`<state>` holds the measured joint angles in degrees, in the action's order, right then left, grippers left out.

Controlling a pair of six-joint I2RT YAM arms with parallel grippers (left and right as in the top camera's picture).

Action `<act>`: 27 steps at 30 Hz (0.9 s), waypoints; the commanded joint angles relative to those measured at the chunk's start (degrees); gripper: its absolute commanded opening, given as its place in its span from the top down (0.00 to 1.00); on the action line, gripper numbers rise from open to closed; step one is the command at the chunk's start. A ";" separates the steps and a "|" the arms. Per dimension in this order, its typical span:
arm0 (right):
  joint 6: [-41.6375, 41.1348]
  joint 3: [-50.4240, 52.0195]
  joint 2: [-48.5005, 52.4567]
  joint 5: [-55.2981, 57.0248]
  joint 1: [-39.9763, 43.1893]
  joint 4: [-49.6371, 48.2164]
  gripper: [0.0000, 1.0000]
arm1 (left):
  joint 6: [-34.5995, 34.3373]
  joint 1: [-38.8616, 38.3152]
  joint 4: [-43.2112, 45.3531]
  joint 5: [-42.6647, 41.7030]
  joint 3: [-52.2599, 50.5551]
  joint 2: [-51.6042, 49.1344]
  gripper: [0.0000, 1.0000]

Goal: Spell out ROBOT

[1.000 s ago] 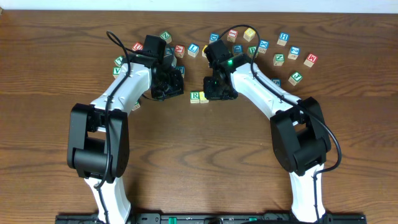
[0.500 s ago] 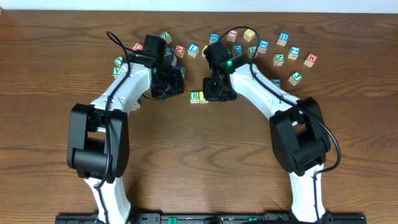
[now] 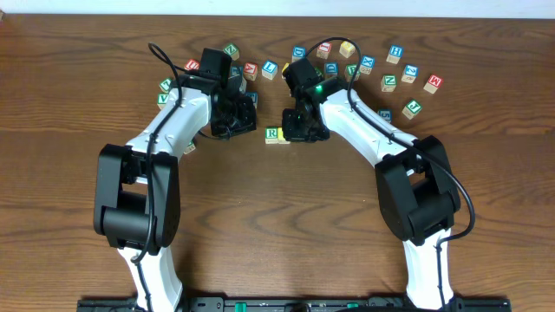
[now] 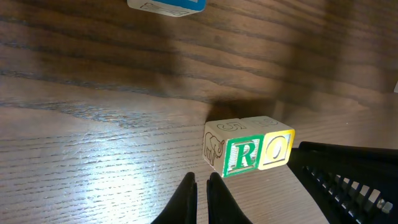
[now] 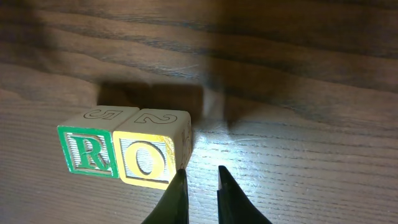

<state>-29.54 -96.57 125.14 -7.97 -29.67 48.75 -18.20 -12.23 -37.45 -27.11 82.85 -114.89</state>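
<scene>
The green-lettered R cube [image 3: 272, 134] and a yellow O cube [image 3: 284, 134] stand side by side, touching, on the wooden table [image 3: 277, 225]. They show in the left wrist view, R [image 4: 241, 155] and O [image 4: 276, 148], and in the right wrist view, R [image 5: 87, 152] and O [image 5: 148, 160]. My left gripper [image 4: 200, 184] is shut and empty, just left of the R. My right gripper [image 5: 200, 175] is slightly open and empty, at the O's right side. I cannot tell which scattered cubes are B and T.
Several lettered cubes lie scattered along the back, such as a blue one [image 3: 395, 54], a green one [image 3: 413, 108], a red one [image 3: 433, 83] and a yellowish one [image 3: 348, 48]. A blue cube [image 4: 166, 5] lies beyond the left gripper. The right arm's dark body [image 4: 348, 180] is close by.
</scene>
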 commanded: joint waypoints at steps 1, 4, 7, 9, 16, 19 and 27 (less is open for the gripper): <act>-0.66 0.44 0.68 -0.13 -0.90 0.13 0.89 | -0.11 -0.02 -0.15 -0.74 -0.26 -0.63 0.92; -0.63 0.44 0.68 -0.13 -0.92 0.07 0.89 | -0.11 -0.02 -0.15 -0.74 -0.26 -0.63 0.92; -0.66 0.44 0.68 -0.11 -0.70 -0.04 0.90 | -0.11 -0.02 -0.17 -0.74 -0.26 -0.63 0.92; -0.66 0.44 0.68 -0.11 -0.52 -0.37 0.90 | -0.11 -0.02 -0.17 -0.74 -0.26 -0.63 0.92; -0.59 0.35 0.66 -0.09 0.20 -0.85 0.93 | -0.07 -0.02 -0.17 -0.74 -0.26 -0.63 0.92; -0.39 0.24 0.50 -0.13 0.87 -1.16 0.93 | 1.90 -0.02 -0.35 -0.02 -0.24 -0.63 0.92; 1.20 0.24 -1.44 -0.11 3.34 -2.56 0.91 | 3.82 0.20 -0.39 5.75 0.68 2.80 0.92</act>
<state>-29.45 -96.57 125.14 -8.12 -27.57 47.22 -16.67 -12.21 -37.54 -24.67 82.85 -114.87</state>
